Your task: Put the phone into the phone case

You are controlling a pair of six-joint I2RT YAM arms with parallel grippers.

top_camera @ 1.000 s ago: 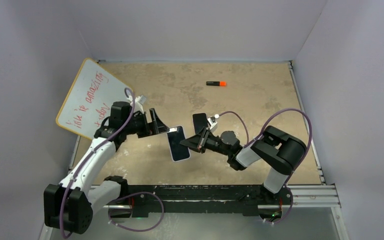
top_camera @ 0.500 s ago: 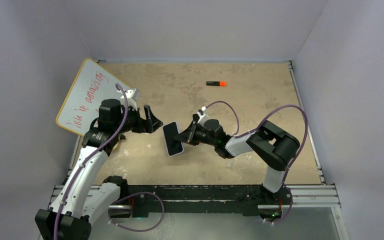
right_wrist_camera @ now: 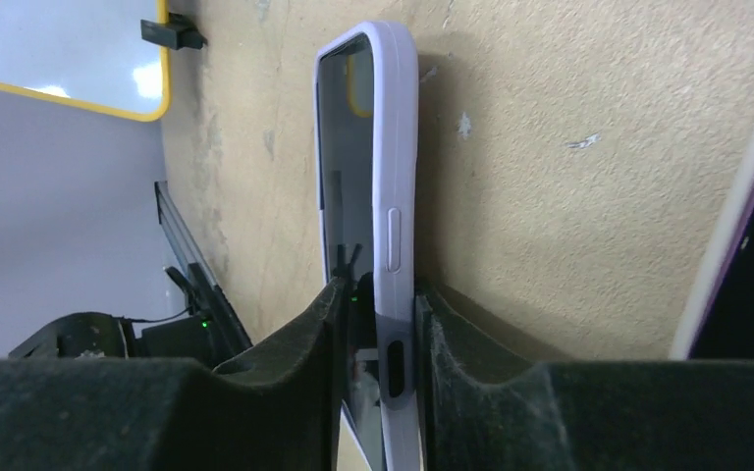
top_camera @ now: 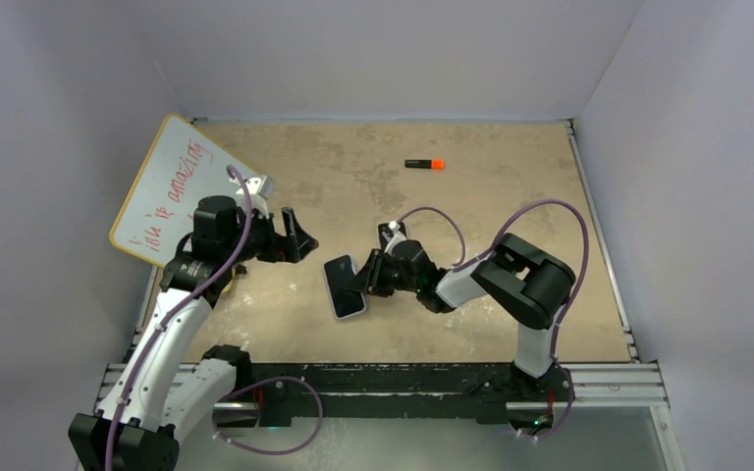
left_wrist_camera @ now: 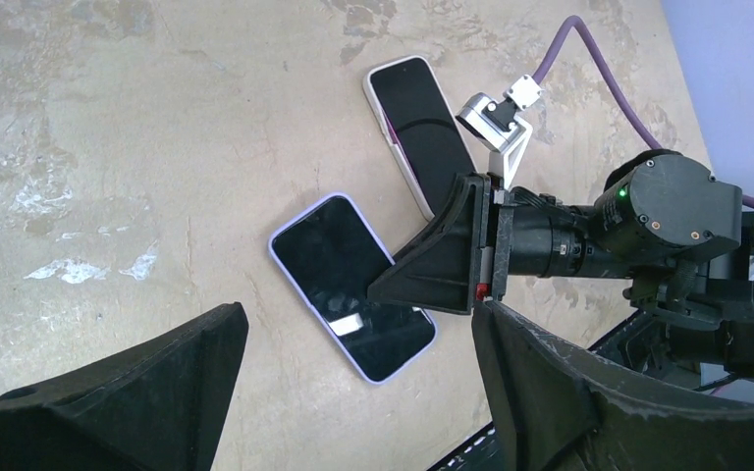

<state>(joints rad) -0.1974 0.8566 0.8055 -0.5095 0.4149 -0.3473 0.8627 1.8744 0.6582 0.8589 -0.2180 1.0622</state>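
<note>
Between the opening fingers of the right tool (right_wrist_camera: 375,294), a phone (top_camera: 344,287) fitted in a lilac case (right_wrist_camera: 398,147) is being let go at one edge, down on the counter (top_camera: 471,177). Just beside it, a second phone (left_wrist_camera: 422,137) is laid flat. Further left, the left tool (top_camera: 299,235) is held spread and empty.

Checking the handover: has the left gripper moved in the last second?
Yes. The left gripper has drawn back left, toward the whiteboard, away from the phone.

Black-screened phone (left_wrist_camera: 339,265), seated in lilac phone case (right_wrist_camera: 398,147), lying screen up on table (top_camera: 471,177)
</note>
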